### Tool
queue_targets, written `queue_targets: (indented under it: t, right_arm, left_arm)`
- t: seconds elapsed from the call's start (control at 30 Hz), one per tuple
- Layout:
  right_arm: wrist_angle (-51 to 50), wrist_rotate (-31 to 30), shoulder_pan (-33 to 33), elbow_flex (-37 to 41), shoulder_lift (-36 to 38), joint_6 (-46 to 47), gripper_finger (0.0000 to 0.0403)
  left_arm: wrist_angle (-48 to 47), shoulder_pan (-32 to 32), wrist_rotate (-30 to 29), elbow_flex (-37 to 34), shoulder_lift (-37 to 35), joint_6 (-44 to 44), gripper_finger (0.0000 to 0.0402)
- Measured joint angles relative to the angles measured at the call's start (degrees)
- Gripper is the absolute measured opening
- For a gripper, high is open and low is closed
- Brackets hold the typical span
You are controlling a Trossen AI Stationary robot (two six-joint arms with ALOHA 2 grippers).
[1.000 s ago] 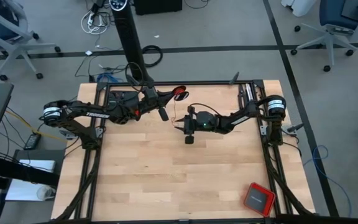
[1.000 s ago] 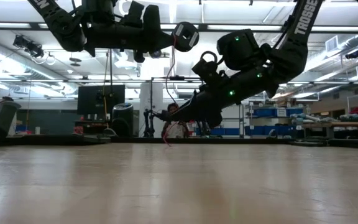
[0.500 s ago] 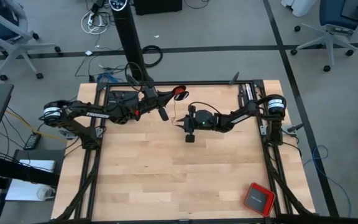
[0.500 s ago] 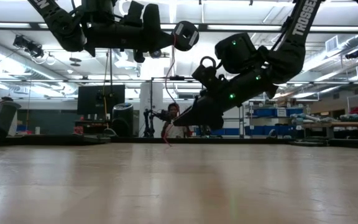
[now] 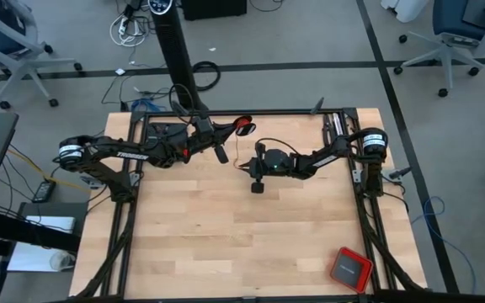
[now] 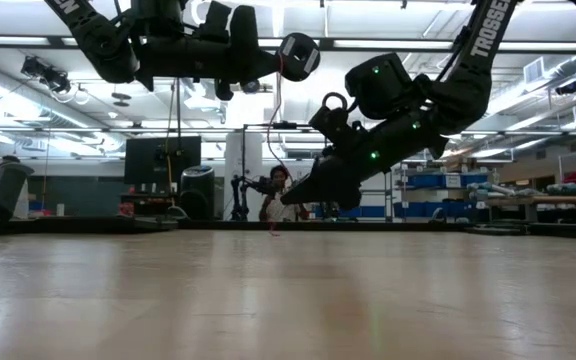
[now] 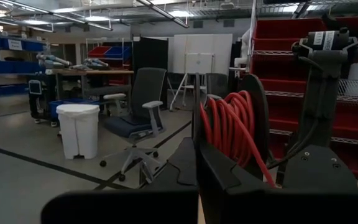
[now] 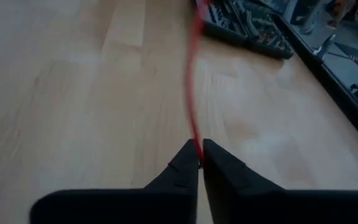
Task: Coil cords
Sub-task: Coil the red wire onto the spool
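Observation:
The red cord is wound in several turns (image 7: 225, 124) round a black spool (image 7: 257, 112), which my left gripper (image 5: 228, 132) holds raised near the table's far edge. From the spool (image 6: 298, 55) one thin strand (image 6: 277, 120) hangs down to my right gripper (image 6: 286, 198). That gripper slants down over the middle of the table's far half and is shut on the strand. In the right wrist view the strand (image 8: 191, 81) runs away from the fingertips over the wooden tabletop (image 8: 73, 93). My left gripper is shut at the spool's near side (image 7: 229, 168), but its own fingers hide the place of contact. The spool stands clear of the table with the cord coils on it. My right gripper pinches the single red strand (image 8: 197, 144) between its two fingertips. The fingers slant down from the table's right and lie across the strand. The strand rises from the pinch to the spool.
A red square box with a dark top (image 5: 349, 269) lies near the table's near right corner. Black frame rails (image 5: 125, 219) run along the left and right sides. A black post (image 5: 175, 50) stands beyond the far edge. The near half of the tabletop (image 5: 226, 244) is bare wood.
My right gripper has shut: its fingers stood spread around the hanging strand and now meet on it in a point. It has tipped slightly further down and stayed in place. The left gripper and the spool have kept still.

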State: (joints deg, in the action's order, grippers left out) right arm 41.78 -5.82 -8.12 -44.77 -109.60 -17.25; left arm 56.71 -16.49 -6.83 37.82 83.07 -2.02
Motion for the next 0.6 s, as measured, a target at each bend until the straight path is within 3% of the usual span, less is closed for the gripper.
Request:
queue_targets:
  t: [0.27, 0.6]
  right_arm:
    - [-4.84, -1.31, -0.92, 0.02, 1.17, -0.03, 0.0004]
    - [-26.49, -18.68, -7.73, 0.02, 14.68, 2.94, 0.0001]
  left_arm:
    - [-0.69, 0.00, 0.00, 0.00, 0.01, 0.01, 0.0000]
    - [-4.77, 0.00, 2.89, 0.00, 0.02, 5.46, 0.0000]
